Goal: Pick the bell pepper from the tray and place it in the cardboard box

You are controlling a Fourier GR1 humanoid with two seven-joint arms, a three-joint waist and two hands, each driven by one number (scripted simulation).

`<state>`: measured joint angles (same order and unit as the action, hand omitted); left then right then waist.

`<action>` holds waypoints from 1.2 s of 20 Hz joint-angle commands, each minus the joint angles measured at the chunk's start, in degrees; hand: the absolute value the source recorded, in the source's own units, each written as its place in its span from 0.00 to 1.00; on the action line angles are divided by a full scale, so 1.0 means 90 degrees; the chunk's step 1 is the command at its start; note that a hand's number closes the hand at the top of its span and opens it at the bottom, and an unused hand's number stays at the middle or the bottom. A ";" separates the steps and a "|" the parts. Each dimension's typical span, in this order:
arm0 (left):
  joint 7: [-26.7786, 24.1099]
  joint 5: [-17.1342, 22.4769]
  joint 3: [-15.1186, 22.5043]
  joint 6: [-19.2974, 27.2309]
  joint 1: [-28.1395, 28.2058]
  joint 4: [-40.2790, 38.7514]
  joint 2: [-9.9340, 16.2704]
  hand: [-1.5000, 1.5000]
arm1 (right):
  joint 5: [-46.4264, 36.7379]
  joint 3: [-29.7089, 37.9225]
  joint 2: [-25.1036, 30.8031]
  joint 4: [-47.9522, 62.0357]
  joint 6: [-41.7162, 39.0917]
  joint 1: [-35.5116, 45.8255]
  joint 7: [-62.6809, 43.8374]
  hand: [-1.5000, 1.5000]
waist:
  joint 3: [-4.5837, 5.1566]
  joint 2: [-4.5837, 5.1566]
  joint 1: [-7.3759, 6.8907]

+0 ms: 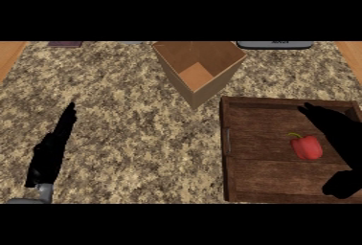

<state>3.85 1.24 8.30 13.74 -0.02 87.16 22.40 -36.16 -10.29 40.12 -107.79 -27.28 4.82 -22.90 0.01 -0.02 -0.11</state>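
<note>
Reach step: right hand (338, 143), fingers spread wide, hangs just beside the pepper (307, 146) lying in the tray (244, 189), box (200, 67) at eleven o'clock; closing comes next, seemingly.

Dark wooden tray (244, 143), speckled stone counter (127, 124)

The left hand (51, 148) rests near the counter's left edge, fingers straight and pointing toward the far edge. The right hand (338, 131) hangs over the tray, beside the pepper, fingers extended, thumb spread apart nearer the front.
</note>
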 commanded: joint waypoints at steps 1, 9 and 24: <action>-0.0001 -0.0177 -0.0071 -0.0092 0.0130 0.0061 -0.0204 0.50 | -0.0464 0.0051 -0.0392 0.0858 -0.0046 0.0516 0.0285 0.00 | -0.0002 0.0006 -0.0028; 0.0027 -0.0430 -0.0461 -0.0391 0.0287 0.0295 -0.0313 0.50 | -0.0767 0.0585 -0.0615 -0.0189 -0.0402 -0.0393 0.0368 0.00 | 0.0000 -0.0007 0.0021; 0.0304 -0.0643 -0.0994 -0.1062 0.0357 0.0635 -0.0574 0.50 | -0.1921 0.0698 -0.1486 0.0720 -0.0002 -0.0484 0.1274 0.00 | -0.0002 -0.0005 0.0003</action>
<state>4.92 -5.51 1.19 6.67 0.66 88.61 16.17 -51.72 -4.54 28.19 -100.64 -28.27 2.95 -12.28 0.01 -0.03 -0.05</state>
